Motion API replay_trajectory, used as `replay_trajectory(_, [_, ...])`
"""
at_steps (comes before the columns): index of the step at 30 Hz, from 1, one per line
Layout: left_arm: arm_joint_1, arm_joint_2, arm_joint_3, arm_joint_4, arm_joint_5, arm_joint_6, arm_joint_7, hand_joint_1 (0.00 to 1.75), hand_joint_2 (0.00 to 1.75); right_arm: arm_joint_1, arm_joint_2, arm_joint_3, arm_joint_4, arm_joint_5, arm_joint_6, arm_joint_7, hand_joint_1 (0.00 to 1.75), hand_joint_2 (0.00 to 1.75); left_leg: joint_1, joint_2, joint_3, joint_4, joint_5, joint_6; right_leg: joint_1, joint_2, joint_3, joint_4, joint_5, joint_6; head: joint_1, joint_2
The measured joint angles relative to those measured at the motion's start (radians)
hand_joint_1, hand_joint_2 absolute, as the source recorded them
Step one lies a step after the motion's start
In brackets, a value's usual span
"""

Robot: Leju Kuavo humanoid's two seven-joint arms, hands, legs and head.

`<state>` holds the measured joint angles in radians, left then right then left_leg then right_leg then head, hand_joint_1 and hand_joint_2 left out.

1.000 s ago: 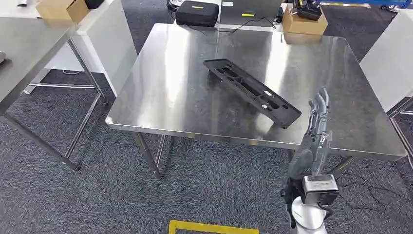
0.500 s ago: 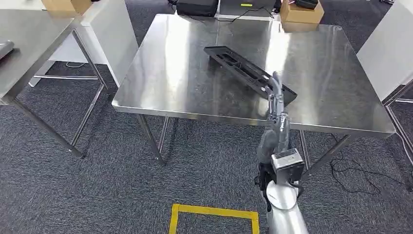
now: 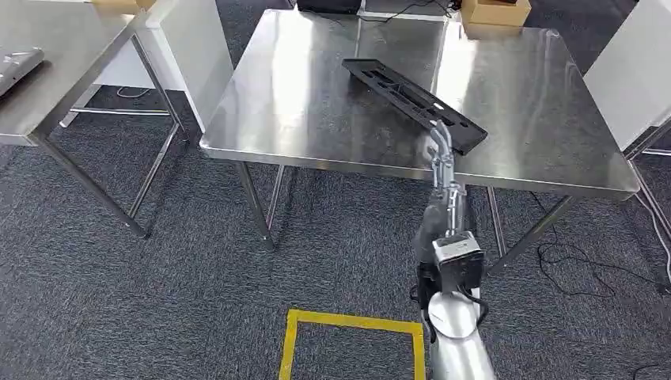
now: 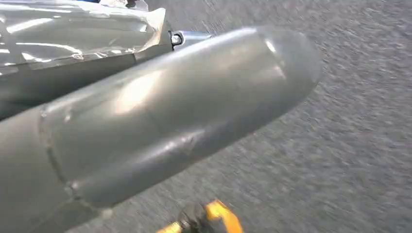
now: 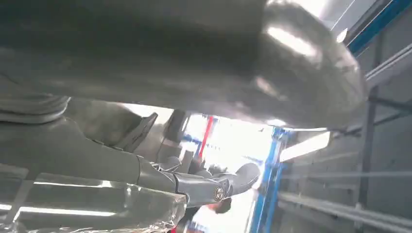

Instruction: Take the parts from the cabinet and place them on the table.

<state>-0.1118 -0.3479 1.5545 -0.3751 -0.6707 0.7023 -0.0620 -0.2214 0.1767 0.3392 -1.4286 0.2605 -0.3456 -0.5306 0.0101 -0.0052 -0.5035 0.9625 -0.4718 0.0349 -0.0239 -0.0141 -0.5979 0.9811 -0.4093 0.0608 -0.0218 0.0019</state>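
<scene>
One black part (image 3: 413,105) is lying on the steel counter (image 3: 316,119), running slantwise from the middle toward the near right edge. Nearest the camera, the right hand (image 3: 443,186) is hanging just off that near edge, fingers (image 3: 437,150) straight, close together and gripping nothing. This placing looks finished; next, I judge, comes turning toward the cabinet for another part. Beyond, a cardboard box (image 3: 494,11) is sitting at the far edge
</scene>
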Motion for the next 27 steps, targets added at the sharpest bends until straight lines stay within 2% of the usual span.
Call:
replay_trajectory(1, [-0.003, 0.002, 0.0, 0.012, 0.011, 0.0, -0.022, 0.0, 0.0, 0.005, -0.008, -0.014, -0.005, 0.0, 0.0, 0.0, 0.0, 0.0, -0.002, 0.001, -0.011, 0.0, 0.009, 0.014, 0.003, 0.004, -0.025, 0.044, -0.046, -0.009, 0.006, 0.0])
replay_trajectory(2, [-0.004, 0.005, 0.0, 0.02, 0.017, 0.0, -0.028, 0.0, 0.0, 0.01, -0.015, -0.024, -0.007, 0.0, 0.0, -0.001, 0.0, 0.0, -0.002, 0.003, -0.022, 0.0, 0.017, 0.023, 0.003, 0.007, -0.053, 0.117, -0.094, -0.014, 0.01, 0.0])
replay_trajectory(3, [-0.005, 0.006, 0.0, 0.027, 0.018, 0.0, -0.031, 0.0, 0.0, 0.014, -0.02, -0.031, -0.009, 0.0, 0.0, -0.001, 0.0, 0.0, -0.003, 0.005, -0.035, 0.001, 0.026, 0.028, 0.003, 0.01, -0.082, 0.2, -0.136, -0.015, 0.012, 0.0])
replay_trajectory(4, [-0.006, 0.009, 0.0, 0.035, 0.019, 0.0, -0.031, 0.0, 0.0, 0.02, -0.027, -0.037, -0.011, 0.0, 0.0, -0.001, 0.0, 0.0, -0.005, 0.008, -0.048, 0.002, 0.036, 0.029, 0.003, 0.01, -0.108, 0.289, -0.17, -0.012, 0.012, 0.0])
replay_trajectory(5, [-0.006, 0.011, 0.0, 0.041, 0.02, 0.0, -0.033, 0.0, 0.0, 0.026, -0.031, -0.042, -0.011, 0.0, 0.001, -0.001, 0.0, 0.0, -0.007, 0.009, -0.06, 0.003, 0.044, 0.03, 0.002, 0.01, -0.113, 0.335, -0.178, -0.004, 0.012, 0.0])
replay_trajectory(6, [-0.006, 0.012, 0.0, 0.047, 0.02, 0.0, -0.033, 0.0, 0.0, 0.03, -0.035, -0.048, -0.011, 0.0, 0.001, -0.001, 0.0, 0.0, -0.008, 0.01, -0.072, 0.005, 0.052, 0.029, 0.002, 0.01, -0.093, 0.325, -0.164, 0.005, 0.012, 0.0])
replay_trajectory(7, [-0.007, 0.013, 0.0, 0.052, 0.02, 0.0, -0.033, 0.0, 0.0, 0.031, -0.038, -0.052, -0.011, 0.0, 0.002, -0.001, 0.0, 0.0, -0.008, 0.01, -0.084, 0.009, 0.059, 0.027, 0.002, 0.01, -0.052, 0.275, -0.136, 0.014, 0.012, 0.0])
replay_trajectory(8, [-0.008, 0.014, 0.0, 0.056, 0.024, -0.001, -0.038, 0.0, 0.0, 0.031, -0.04, -0.054, -0.014, 0.0, 0.002, -0.001, 0.0, 0.0, -0.008, 0.01, -0.095, 0.014, 0.065, 0.024, 0.002, 0.01, 0.004, 0.193, -0.107, 0.02, 0.013, 0.0])
replay_trajectory(9, [-0.011, 0.014, 0.0, 0.063, 0.037, -0.004, -0.056, 0.0, 0.0, 0.031, -0.041, -0.055, -0.019, 0.004, -0.003, -0.001, 0.0, 0.0, -0.008, 0.009, -0.106, 0.02, 0.072, 0.02, 0.002, 0.01, 0.071, 0.091, -0.088, 0.019, 0.012, 0.0])
replay_trajectory(10, [-0.012, 0.016, 0.0, 0.072, 0.05, -0.015, -0.077, 0.0, 0.0, 0.031, -0.041, -0.057, -0.024, 0.007, -0.01, -0.001, 0.0, 0.0, -0.01, 0.008, -0.114, 0.026, 0.077, 0.014, 0.003, 0.01, 0.123, 0.002, -0.11, 0.006, 0.013, 0.0])
replay_trajectory(11, [-0.013, 0.02, 0.0, 0.082, 0.062, -0.032, -0.105, 0.0, 0.0, 0.036, -0.042, -0.06, -0.031, 0.008, -0.021, -0.002, 0.0, 0.0, -0.013, 0.007, -0.12, 0.029, 0.085, 0.007, 0.011, 0.011, 0.144, -0.025, -0.113, -0.001, 0.009, 0.0])
replay_trajectory(12, [-0.013, 0.029, 0.0, 0.091, 0.068, -0.05, -0.127, 0.0, 0.0, 0.048, -0.045, -0.07, -0.039, 0.008, -0.031, -0.005, 0.0, 0.0, -0.012, 0.008, -0.12, 0.027, 0.095, 0.001, 0.011, 0.011, 0.126, -0.022, -0.108, -0.009, 0.008, 0.0])
replay_trajectory(14, [-0.012, 0.04, 0.0, 0.105, 0.071, -0.08, -0.146, 0.0, 0.0, 0.079, -0.052, -0.09, -0.06, 0.011, -0.045, -0.006, 0.0, 0.0, -0.007, 0.006, -0.122, 0.023, 0.108, -0.013, 0.014, 0.011, 0.121, -0.02, -0.098, -0.026, 0.008, 0.0])
replay_trajectory(15, [-0.011, 0.051, -0.001, 0.11, 0.07, -0.095, -0.151, 0.0, 0.0, 0.094, -0.054, -0.102, -0.075, 0.015, -0.052, -0.008, 0.0, 0.0, -0.002, 0.003, -0.129, 0.03, 0.1, -0.018, 0.001, 0.006, 0.113, -0.026, -0.084, -0.042, 0.011, 0.0])
replay_trajectory(16, [-0.01, 0.059, -0.001, 0.115, 0.068, -0.107, -0.155, 0.0, 0.0, 0.108, -0.055, -0.11, -0.089, 0.018, -0.056, -0.01, 0.0, 0.0, -0.002, 0.002, -0.141, 0.056, 0.046, -0.023, 0.004, 0.004, 0.103, -0.025, -0.074, -0.052, 0.008, 0.0])
replay_trajectory(17, [-0.01, 0.064, -0.001, 0.12, 0.064, -0.121, -0.157, 0.0, 0.0, 0.127, -0.056, -0.123, -0.108, 0.025, -0.06, -0.011, 0.0, 0.0, 0.001, 0.002, -0.155, 0.113, -0.027, -0.028, 0.004, 0.003, 0.09, -0.025, -0.062, -0.061, 0.003, 0.0])
replay_trajectory(18, [-0.01, 0.074, -0.002, 0.122, 0.057, -0.135, -0.16, 0.0, 0.0, 0.151, -0.058, -0.137, -0.129, 0.029, -0.064, -0.013, 0.0, 0.0, 0.002, 0.003, -0.171, 0.189, -0.092, -0.034, 0.005, 0.003, 0.08, -0.025, -0.05, -0.061, 0.001, 0.0])
replay_trajectory(19, [-0.011, 0.079, -0.005, 0.125, 0.051, -0.146, -0.164, 0.0, 0.0, 0.172, -0.059, -0.15, -0.145, 0.034, -0.067, -0.013, 0.0, 0.0, 0.003, 0.003, -0.184, 0.261, -0.135, -0.039, 0.006, 0.002, 0.066, -0.023, -0.038, -0.061, 0.002, 0.0])
replay_trajectory(20, [-0.011, 0.087, -0.009, 0.128, 0.048, -0.156, -0.168, 0.0, 0.0, 0.193, -0.061, -0.166, -0.16, 0.038, -0.069, -0.013, 0.0, 0.0, 0.003, 0.003, -0.188, 0.321, -0.146, -0.042, 0.007, 0.001, 0.048, -0.021, -0.025, -0.06, 0.002, 0.0])
replay_trajectory(21, [-0.011, 0.091, -0.011, 0.131, 0.044, -0.163, -0.168, 0.0, 0.0, 0.21, -0.062, -0.179, -0.172, 0.042, -0.07, -0.013, 0.0, 0.0, 0.003, 0.003, -0.178, 0.342, -0.123, -0.042, 0.007, 0.0, 0.032, -0.018, -0.014, -0.058, 0.001, 0.0])
replay_trajectory(22, [-0.01, 0.097, -0.015, 0.132, 0.038, -0.171, -0.168, 0.0, 0.0, 0.226, -0.064, -0.193, -0.185, 0.044, -0.071, -0.014, 0.0, 0.0, 0.003, 0.003, -0.149, 0.327, -0.081, -0.041, 0.007, 0.0, 0.013, -0.013, -0.005, -0.056, 0.002, 0.0])
replay_trajectory(23, [-0.011, 0.102, -0.018, 0.135, 0.034, -0.178, -0.168, 0.0, 0.0, 0.241, -0.065, -0.208, -0.199, 0.045, -0.072, -0.015, 0.0, 0.0, 0.003, 0.003, -0.101, 0.274, -0.038, -0.038, 0.007, 0.0, -0.005, -0.006, 0.004, -0.052, 0.001, 0.0])
replay_trajectory(24, [-0.012, 0.106, -0.023, 0.137, 0.03, -0.182, -0.168, 0.0, 0.0, 0.255, -0.065, -0.221, -0.213, 0.045, -0.072, -0.016, 0.0, 0.0, 0.003, 0.002, -0.031, 0.185, -0.02, -0.033, 0.008, 0.001, -0.02, 0.001, 0.012, -0.048, 0.001, 0.0])
replay_trajectory(25, [-0.013, 0.109, -0.027, 0.138, 0.029, -0.188, -0.168, 0.0, 0.0, 0.266, -0.065, -0.232, -0.224, 0.046, -0.072, -0.018, 0.0, 0.0, 0.003, 0.0, 0.038, 0.089, -0.053, -0.027, 0.008, 0.002, -0.025, 0.005, 0.019, -0.043, 0.001, 0.0])
replay_trajectory(26, [-0.015, 0.113, -0.033, 0.139, 0.028, -0.19, -0.168, 0.0, 0.0, 0.276, -0.066, -0.242, -0.238, 0.047, -0.072, -0.021, 0.0, 0.0, -0.002, -0.001, 0.09, 0.005, -0.084, -0.023, 0.013, 0.003, -0.027, 0.007, 0.027, -0.035, 0.002, 0.0])
replay_trajectory(27, [-0.016, 0.114, -0.034, 0.14, 0.028, -0.19, -0.168, 0.0, 0.0, 0.284, -0.066, -0.25, -0.25, 0.047, -0.072, -0.024, 0.0, 0.0, -0.005, -0.002, 0.094, -0.011, -0.093, -0.017, 0.013, 0.0, -0.027, 0.003, 0.036, -0.029, 0.004, 0.0])
